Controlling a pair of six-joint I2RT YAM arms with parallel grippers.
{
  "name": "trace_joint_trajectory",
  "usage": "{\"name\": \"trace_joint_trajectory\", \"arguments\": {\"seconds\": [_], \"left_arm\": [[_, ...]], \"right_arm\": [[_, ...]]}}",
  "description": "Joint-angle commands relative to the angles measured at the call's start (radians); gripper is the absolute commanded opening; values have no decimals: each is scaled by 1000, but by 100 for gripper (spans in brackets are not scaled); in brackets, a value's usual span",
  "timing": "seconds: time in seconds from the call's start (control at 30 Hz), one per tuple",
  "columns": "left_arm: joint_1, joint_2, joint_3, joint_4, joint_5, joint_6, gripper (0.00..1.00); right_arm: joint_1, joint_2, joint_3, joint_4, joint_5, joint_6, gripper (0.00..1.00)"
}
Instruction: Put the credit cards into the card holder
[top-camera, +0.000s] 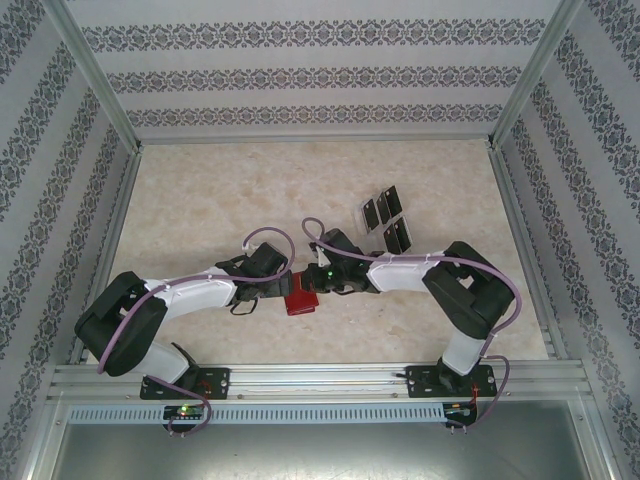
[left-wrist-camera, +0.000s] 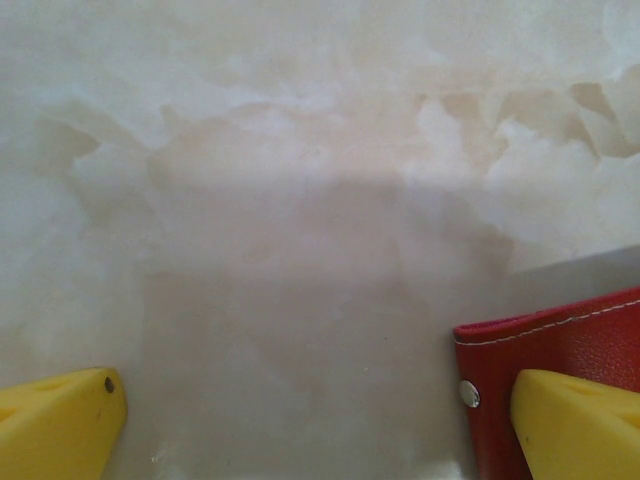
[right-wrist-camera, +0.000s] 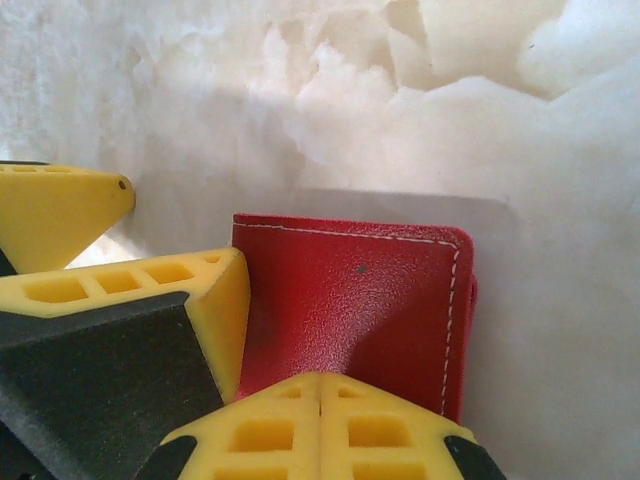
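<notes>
Card holder (top-camera: 300, 301), red, leather-like and folded shut, lies on the pale marbled surface (top-camera: 200, 200) between both pincers. The right pincer (right-wrist-camera: 320, 400), closed, sits at one edge; the left pincer (left-wrist-camera: 320, 400) gapes wide and empty, one finger over the studded edge. Thin black rectangular credit cards (top-camera: 384, 218) are farther back to the right, nearer the right arm.

card holder (left-wrist-camera: 560, 340): cut by frame edge | credit cards (top-camera: 397, 236): count unclear, too small
</notes>
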Motion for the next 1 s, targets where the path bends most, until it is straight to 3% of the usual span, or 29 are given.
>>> {"name": "trace_joint_trajectory", "arguments": {"seconds": [0.0, 0.33, 0.97], "left_arm": [[-2, 38, -16, 28, 59, -1, 100], [-1, 32, -17, 20, 51, 0, 100], [-1, 38, -16, 14, 46, 1, 100]], "right_arm": [[35, 57, -70, -108, 165, 0, 0], [66, 160, -174, -40, 257, 62, 0], [68, -36, -140, -63, 161, -31, 0]]}}
